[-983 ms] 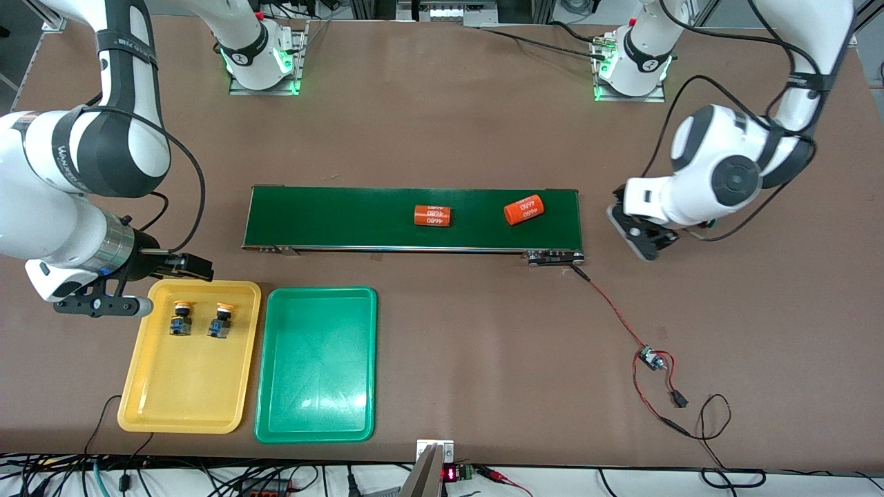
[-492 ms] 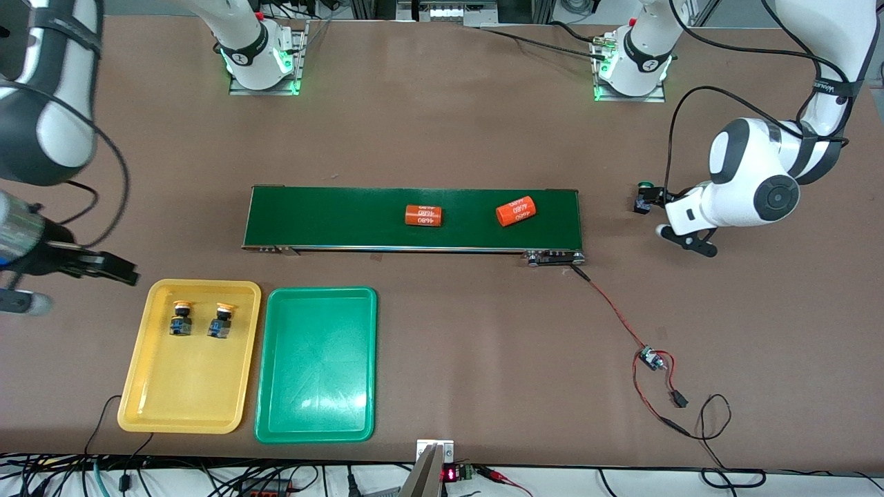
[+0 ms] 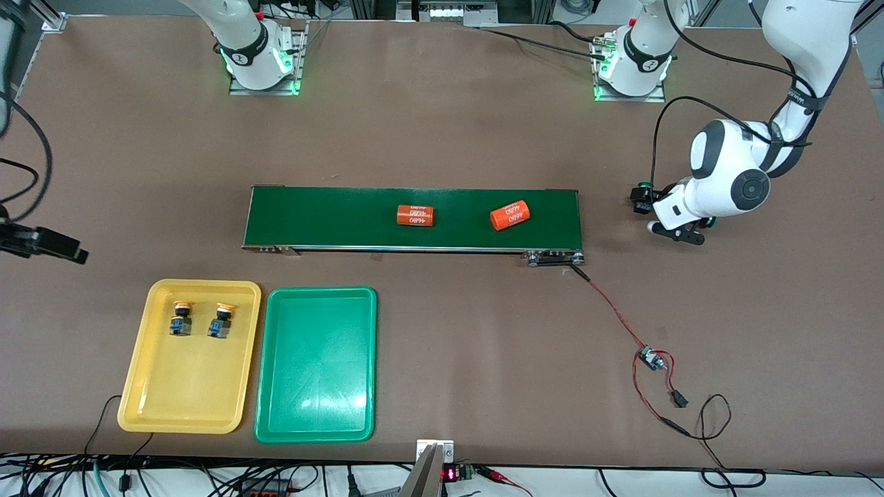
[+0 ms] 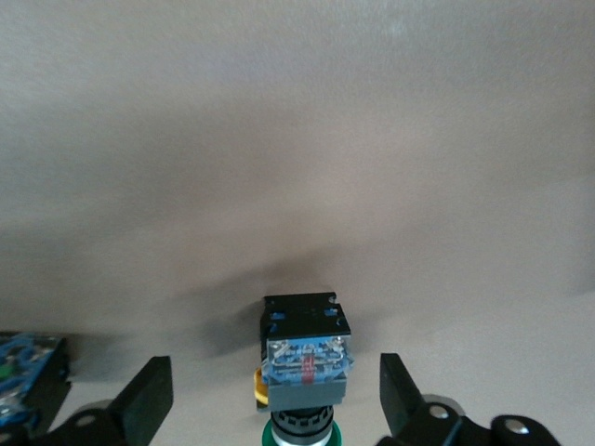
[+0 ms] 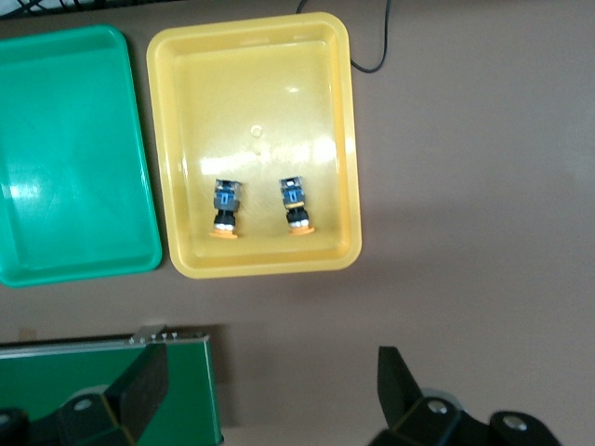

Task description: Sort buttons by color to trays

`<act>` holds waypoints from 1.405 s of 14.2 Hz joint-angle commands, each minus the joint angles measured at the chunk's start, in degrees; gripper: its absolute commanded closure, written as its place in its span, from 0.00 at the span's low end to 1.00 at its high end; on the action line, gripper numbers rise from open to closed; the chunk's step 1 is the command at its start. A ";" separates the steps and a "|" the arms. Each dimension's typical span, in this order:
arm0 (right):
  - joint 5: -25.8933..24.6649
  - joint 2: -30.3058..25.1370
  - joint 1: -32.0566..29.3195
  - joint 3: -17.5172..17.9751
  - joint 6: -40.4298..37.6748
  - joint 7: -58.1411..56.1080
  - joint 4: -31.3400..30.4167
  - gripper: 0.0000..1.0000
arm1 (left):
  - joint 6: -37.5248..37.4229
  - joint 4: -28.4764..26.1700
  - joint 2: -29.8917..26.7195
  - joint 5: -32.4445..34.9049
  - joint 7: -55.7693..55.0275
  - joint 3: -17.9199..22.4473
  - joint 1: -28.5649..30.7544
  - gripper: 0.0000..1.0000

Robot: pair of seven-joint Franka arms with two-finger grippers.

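— Since a second ago, what has shifted?

— Both arms. The right arm has swung away from the yellow tray (image 3: 189,407) toward its own end of the table; only a dark piece of it shows at the picture's edge in the front view, the right gripper (image 5: 270,395) itself. The two orange cylinders (image 3: 415,215) have also slid along the conveyor belt (image 3: 331,217) toward the right arm's end. The left arm has drawn in and lowered its wrist just off the belt's end.

— What is hard to make out?

— In the front view the left gripper (image 3: 666,224) is mostly hidden under its own white wrist. A green button (image 3: 642,195) sits beside it on the table. The left wrist view shows another green button (image 4: 307,367), cap partly cut off, lying between the two fingers (image 4: 144,400), which stand wide on either side without touching it. A further blue-bodied piece shows at that picture's edge, cropped.

— And the right gripper?

— Its wrist view shows the fingers spread wide, holding nothing, high above the table near the belt's end.

— The sorted ones?

— Two yellow buttons (image 3: 181,317) lie side by side in the yellow tray. The green tray (image 3: 315,431) sits just beside it.
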 commanded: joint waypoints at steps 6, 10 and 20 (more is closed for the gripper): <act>-4.44 -13.14 -5.62 8.14 -3.12 -0.32 -12.02 0.00 | -1.77 0.71 -0.75 -0.90 1.76 -0.74 -0.65 0.91; -9.81 -17.97 -2.19 8.76 1.35 0.12 -18.51 0.00 | -13.53 10.62 -2.34 -1.25 -5.16 -4.94 -2.49 0.91; -9.10 -22.12 -2.19 8.76 0.76 2.23 -20.75 0.00 | -11.19 16.36 0.29 -17.51 -11.69 -12.08 -11.89 0.87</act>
